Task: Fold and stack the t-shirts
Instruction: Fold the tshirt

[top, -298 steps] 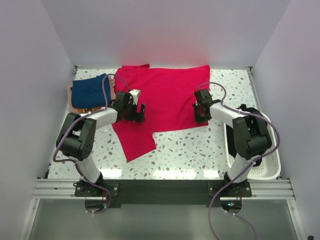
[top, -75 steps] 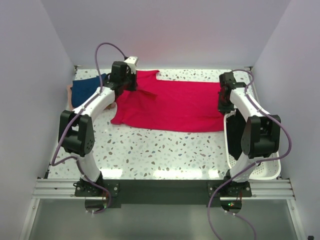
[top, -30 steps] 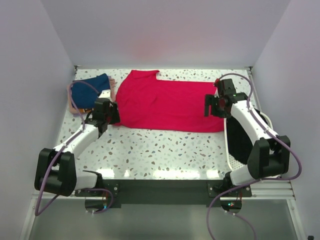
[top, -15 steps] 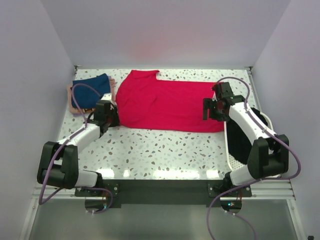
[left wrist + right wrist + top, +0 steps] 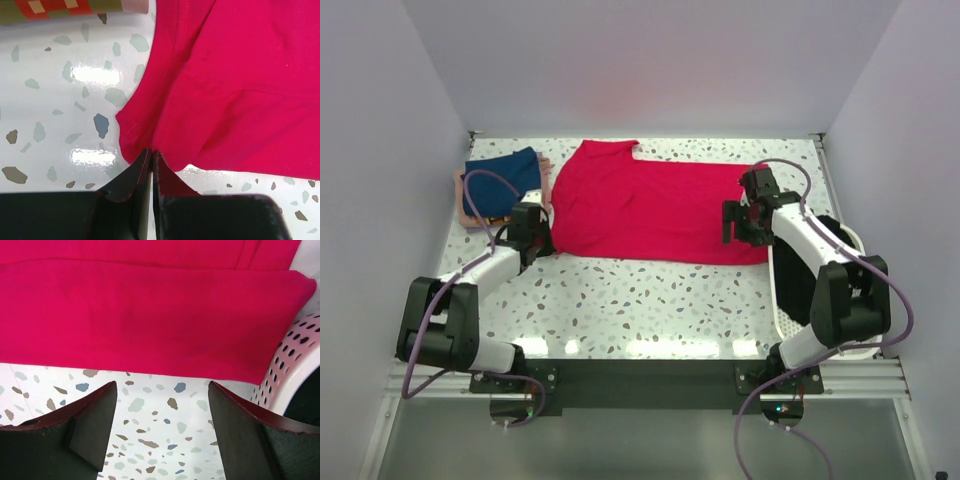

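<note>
So the left gripper point(image 5: 151, 153) is pinched on the red t-shirt point(image 5: 650, 210) at its near-left corner, down on the table point(image 5: 650, 295). The right gripper point(image 5: 161, 387) is spread wide over the other end, by the basket point(image 5: 295, 357).

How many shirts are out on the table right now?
3: the red tee spread across the middle, the navy tee folded at far left, and a pink one under it, only edges showing. Dark cloth in the basket at right may hide more.
</note>
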Robot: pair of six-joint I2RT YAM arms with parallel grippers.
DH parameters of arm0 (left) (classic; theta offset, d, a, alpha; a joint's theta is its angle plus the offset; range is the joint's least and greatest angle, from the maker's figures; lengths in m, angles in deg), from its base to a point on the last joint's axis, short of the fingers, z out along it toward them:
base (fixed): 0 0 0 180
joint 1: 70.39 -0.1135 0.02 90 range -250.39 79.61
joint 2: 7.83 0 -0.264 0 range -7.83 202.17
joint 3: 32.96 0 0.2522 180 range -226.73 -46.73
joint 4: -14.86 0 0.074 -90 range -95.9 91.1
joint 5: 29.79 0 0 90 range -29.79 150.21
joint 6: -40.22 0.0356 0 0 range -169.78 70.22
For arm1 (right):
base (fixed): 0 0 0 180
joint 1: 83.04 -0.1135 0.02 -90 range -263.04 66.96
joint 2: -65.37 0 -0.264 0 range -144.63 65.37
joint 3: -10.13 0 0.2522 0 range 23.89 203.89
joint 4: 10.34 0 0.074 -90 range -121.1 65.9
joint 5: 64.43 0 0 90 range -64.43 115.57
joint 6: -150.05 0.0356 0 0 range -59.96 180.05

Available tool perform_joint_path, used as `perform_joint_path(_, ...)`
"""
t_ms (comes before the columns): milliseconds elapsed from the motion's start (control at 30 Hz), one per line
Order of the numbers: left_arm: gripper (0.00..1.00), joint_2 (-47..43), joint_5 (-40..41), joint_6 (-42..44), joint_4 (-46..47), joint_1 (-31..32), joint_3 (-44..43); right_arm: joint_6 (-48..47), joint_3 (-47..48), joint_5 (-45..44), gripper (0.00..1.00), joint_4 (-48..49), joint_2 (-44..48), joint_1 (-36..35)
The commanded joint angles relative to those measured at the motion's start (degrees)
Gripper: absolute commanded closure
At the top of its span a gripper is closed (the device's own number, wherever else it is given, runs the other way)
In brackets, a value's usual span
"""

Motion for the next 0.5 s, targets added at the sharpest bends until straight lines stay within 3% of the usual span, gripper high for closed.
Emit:
perform_joint_path(0,0.92,1.3,0.6,0.2,3.0,-0.8,0.3,0.9,0.6,-0.3,0.24,3.0,-2.2,-0.6)
perform_joint_path(67,1.0,1.6,0.7,0.3,3.0,-1.3,0.1,0.9,1.0,0.1,0.24,3.4,-3.6,-0.7)
perform_joint_path(467,1.0,2.2,1.8,2.7,0.9,-2.1,-4.7,1.4,0.5,-1.5,0.24,6.3,-13.3,-0.8)
